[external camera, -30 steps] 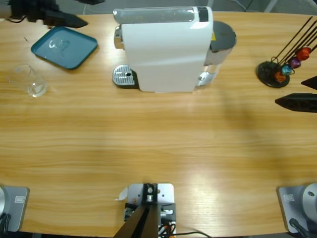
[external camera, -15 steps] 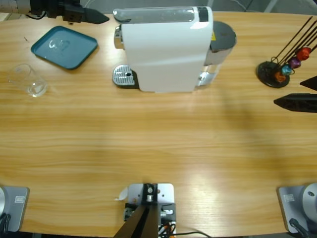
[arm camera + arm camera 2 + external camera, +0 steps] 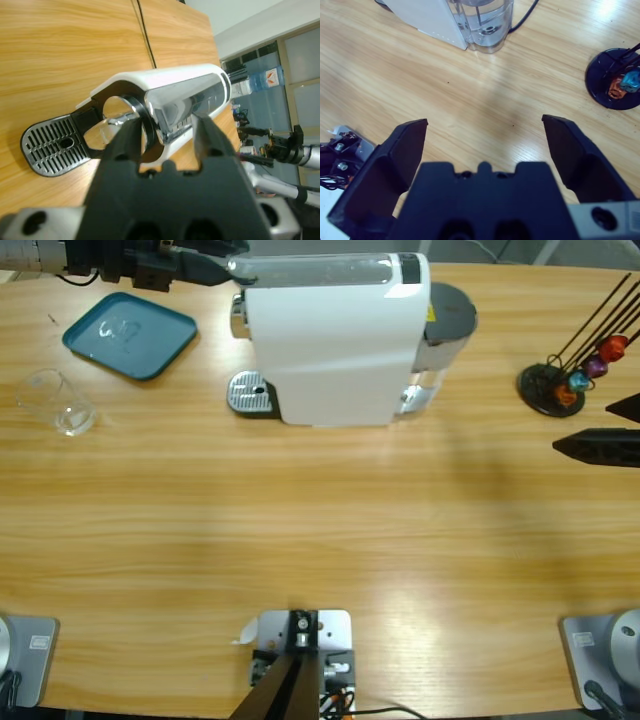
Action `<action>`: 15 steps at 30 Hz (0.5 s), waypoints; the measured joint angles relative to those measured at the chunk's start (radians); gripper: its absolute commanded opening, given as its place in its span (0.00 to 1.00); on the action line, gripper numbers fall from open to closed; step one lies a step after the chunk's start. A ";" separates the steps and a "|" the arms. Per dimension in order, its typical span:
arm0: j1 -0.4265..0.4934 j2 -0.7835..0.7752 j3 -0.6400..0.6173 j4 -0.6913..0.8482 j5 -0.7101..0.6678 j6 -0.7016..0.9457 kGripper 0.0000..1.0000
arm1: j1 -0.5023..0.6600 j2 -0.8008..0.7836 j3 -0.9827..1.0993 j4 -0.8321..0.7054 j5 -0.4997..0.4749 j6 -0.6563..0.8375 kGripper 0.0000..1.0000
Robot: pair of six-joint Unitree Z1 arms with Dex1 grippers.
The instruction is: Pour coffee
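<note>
I'm holding my left gripper [image 3: 225,268] at the desk's [image 3: 320,530] far edge, left of the middle, right up against the top front end of the white coffee machine [image 3: 335,340]. Looking along my left wrist, the jaws are standing partly open, one on each side of the machine's shiny silver nose [image 3: 175,107]. I can't tell whether they are touching it. Below that nose I'm seeing the slotted drip tray [image 3: 50,147] lying flat on the wood.

My right gripper [image 3: 590,427] is sitting at the right edge of the desk with its jaws spread wide and nothing between them but bare wood. Beyond them I'm seeing the machine's clear water tank [image 3: 485,25]. The black capsule stand [image 3: 560,385] with its coloured capsules is just beside this gripper, toward the far edge.

Now the coffee [image 3: 72,420]: there's none yet; over by the left edge, well apart from both my grippers, is an empty clear glass [image 3: 60,405] standing just on the near side of the blue tray [image 3: 130,335]. From above I'm making out only the see-through bottom of the glass, with the wood grain showing through.
</note>
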 measured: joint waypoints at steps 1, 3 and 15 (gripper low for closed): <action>0.000 0.000 0.002 -0.007 -0.005 0.000 0.00 | 0.000 0.000 0.000 0.000 0.000 0.000 1.00; 0.000 0.000 0.011 -0.025 -0.016 0.000 0.00 | 0.000 0.000 0.000 0.000 0.000 0.000 1.00; 0.003 0.000 0.078 -0.119 -0.047 0.000 0.00 | 0.000 0.000 0.000 0.000 0.000 0.000 1.00</action>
